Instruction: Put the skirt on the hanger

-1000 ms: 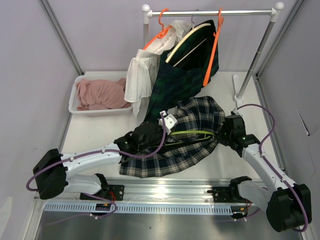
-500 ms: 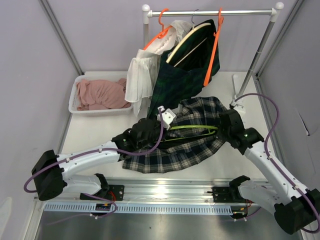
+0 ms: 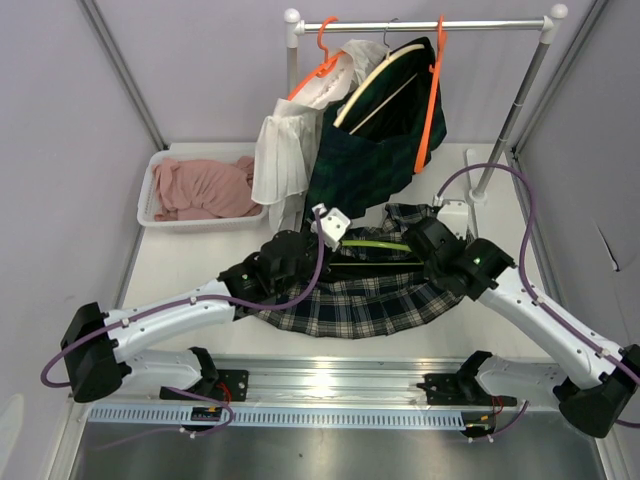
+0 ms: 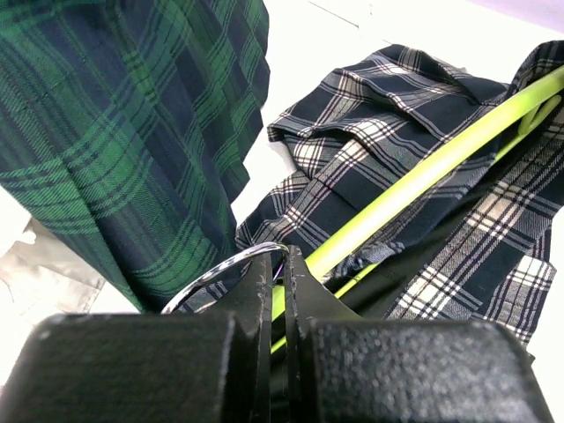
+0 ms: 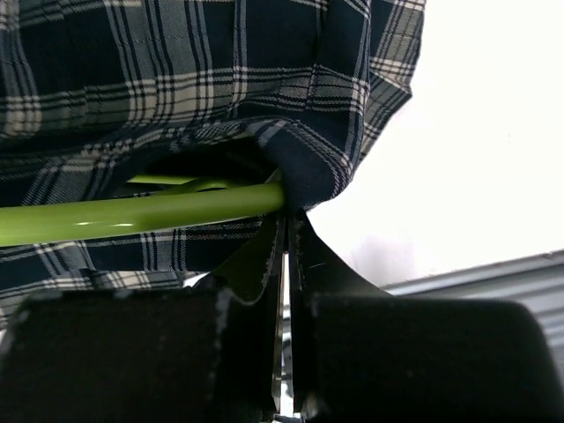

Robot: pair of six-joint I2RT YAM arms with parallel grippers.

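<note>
The navy and white plaid skirt (image 3: 350,295) is draped over a lime green hanger (image 3: 385,243) and hangs down from it to the table. My left gripper (image 3: 308,248) is shut on the hanger's metal hook (image 4: 220,269) at the left end. In the left wrist view the green bar (image 4: 423,172) runs up to the right across the skirt (image 4: 370,150). My right gripper (image 3: 425,242) is shut on the skirt's edge (image 5: 308,176) where it wraps the hanger's right end (image 5: 132,211).
A clothes rack (image 3: 420,25) at the back carries orange hangers (image 3: 432,90), a white blouse (image 3: 280,160) and a dark green plaid garment (image 3: 370,150), close behind the hanger. A white tray (image 3: 155,215) with pink cloth sits at the back left. The rack's post (image 3: 510,110) stands at the right.
Both grippers have risen and moved toward the rack, lifting the hanger. The skirt has come up off the table and now hangs under the green bar.
</note>
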